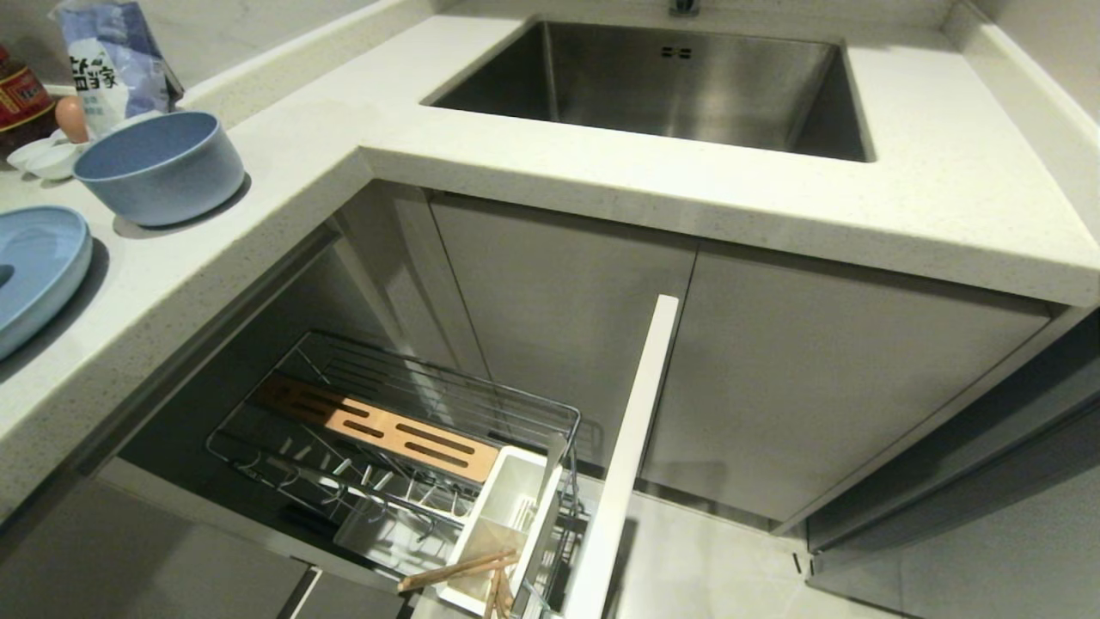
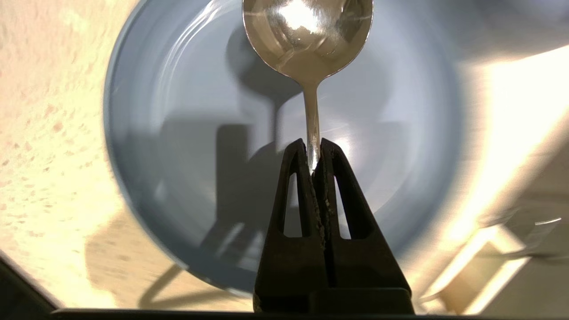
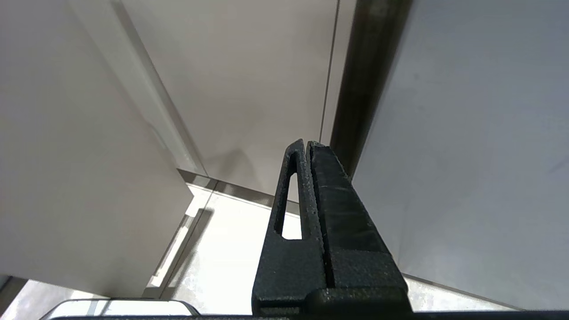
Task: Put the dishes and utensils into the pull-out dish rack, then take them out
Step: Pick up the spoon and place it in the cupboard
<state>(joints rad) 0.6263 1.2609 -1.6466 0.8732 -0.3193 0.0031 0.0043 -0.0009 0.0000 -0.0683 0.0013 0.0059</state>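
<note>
the left gripper (image 2: 313, 155) is pinching the spoon (image 2: 309, 49) by its handle, jaws nearly together around the thin metal, with the spoon's head hanging over the blue plate (image 2: 178, 178) on the counter (image 2: 49, 133). this reads as the loading half of the task, at the point where the spoon is being taken up for the rack. the chopsticks (image 1: 460, 572) are already sitting in the white caddy (image 1: 507, 516) at the front of the pulled-out rack (image 1: 391, 430), while the bowl (image 1: 159, 168) and the plate (image 1: 39, 266) are waiting on the counter to the robot's left. the right gripper (image 3: 306, 146) is idling by the cabinet fronts, jaws pressed together and holding nothing. next the spoon wants carrying down and across to the caddy, then tipping upright so it is dropping in beside the chopsticks; the thin pinch could let it swivel on the way.
</note>
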